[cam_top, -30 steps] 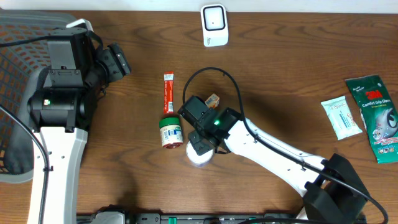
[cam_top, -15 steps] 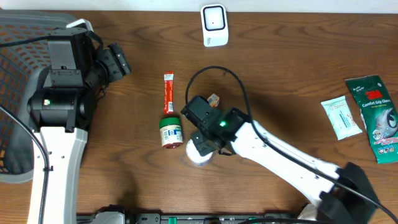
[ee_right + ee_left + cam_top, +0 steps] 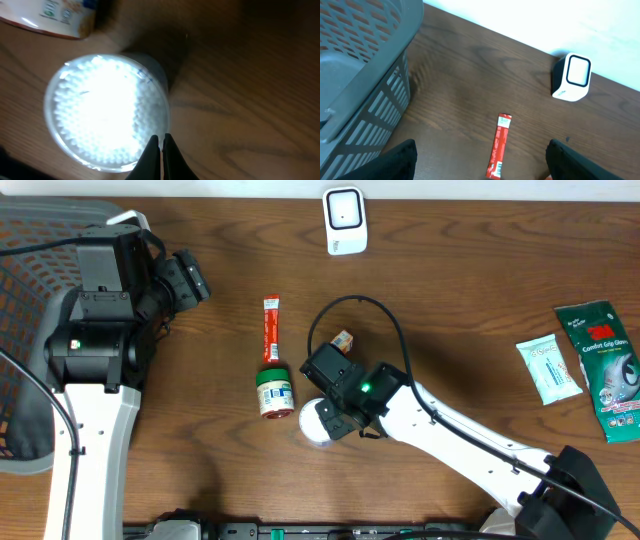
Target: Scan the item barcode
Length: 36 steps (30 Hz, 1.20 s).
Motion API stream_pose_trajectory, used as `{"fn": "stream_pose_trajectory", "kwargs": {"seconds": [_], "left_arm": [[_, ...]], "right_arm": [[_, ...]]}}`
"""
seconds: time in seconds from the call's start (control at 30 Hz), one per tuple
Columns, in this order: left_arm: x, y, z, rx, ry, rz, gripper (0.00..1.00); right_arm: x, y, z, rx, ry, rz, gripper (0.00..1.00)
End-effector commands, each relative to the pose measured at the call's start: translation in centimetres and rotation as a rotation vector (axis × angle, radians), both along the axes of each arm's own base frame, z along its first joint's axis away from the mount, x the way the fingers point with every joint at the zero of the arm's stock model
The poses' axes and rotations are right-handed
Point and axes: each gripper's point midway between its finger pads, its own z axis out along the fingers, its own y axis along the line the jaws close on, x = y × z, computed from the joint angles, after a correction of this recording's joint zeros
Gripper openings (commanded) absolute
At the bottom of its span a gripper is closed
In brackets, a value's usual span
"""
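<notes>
The white barcode scanner stands at the table's far edge, also seen in the left wrist view. A red stick packet lies mid-table, with a green-lidded jar on its side just below it. A round clear tub of white cotton swabs stands beside the jar. My right gripper is shut, empty, its tips over the tub's rim. My left gripper hangs open and empty at the left, above bare table.
A grey mesh basket fills the left edge. A small orange item lies under the right arm's cable loop. A white packet and a green 3M package lie at the far right.
The right arm has shifted slightly right and toward the front, uncovering more of the small orange item. The left arm has not moved.
</notes>
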Motion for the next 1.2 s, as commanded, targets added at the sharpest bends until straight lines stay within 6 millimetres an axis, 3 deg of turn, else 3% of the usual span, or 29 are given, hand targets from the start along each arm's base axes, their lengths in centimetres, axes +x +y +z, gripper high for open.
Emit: {"fn": "stream_pose_trajectory", "kwargs": {"seconds": [0.0,0.13,0.23,0.33,0.43,0.6,0.77,0.97,1.1,1.17], "left_arm": [[0.0,0.1,0.1,0.009,-0.001,-0.005,0.82],[0.0,0.1,0.1,0.009,-0.001,-0.005,0.82],[0.0,0.1,0.1,0.009,-0.001,-0.005,0.82],[0.0,0.1,0.1,0.009,-0.001,-0.005,0.82],[0.0,0.1,0.1,0.009,-0.001,-0.005,0.82],[0.0,0.1,0.1,0.009,-0.001,-0.005,0.82],[0.0,0.1,0.1,0.009,-0.001,-0.005,0.82],[0.0,0.1,0.1,0.009,-0.001,-0.005,0.82],[0.0,0.1,0.1,0.009,-0.001,-0.005,0.82],[0.0,0.1,0.1,0.009,-0.001,-0.005,0.82]], "right_arm": [[-0.3,-0.2,-0.9,-0.006,0.015,-0.023,0.01],[0.1,0.1,-0.7,0.006,-0.002,-0.019,0.01],[0.8,0.4,0.5,0.026,-0.021,-0.018,0.06],[1.5,0.6,2.8,0.044,-0.043,-0.012,0.35],[1.6,1.3,4.8,0.066,-0.047,0.028,0.72],[0.4,2.5,6.2,0.093,-0.023,0.08,0.99],[-1.1,3.0,5.3,0.067,0.015,0.077,0.99],[-4.5,6.3,3.7,0.062,0.051,0.185,0.94],[-6.8,8.9,3.6,0.094,0.027,0.287,0.83],[-7.7,9.9,3.8,0.113,0.009,0.329,0.65]]}}
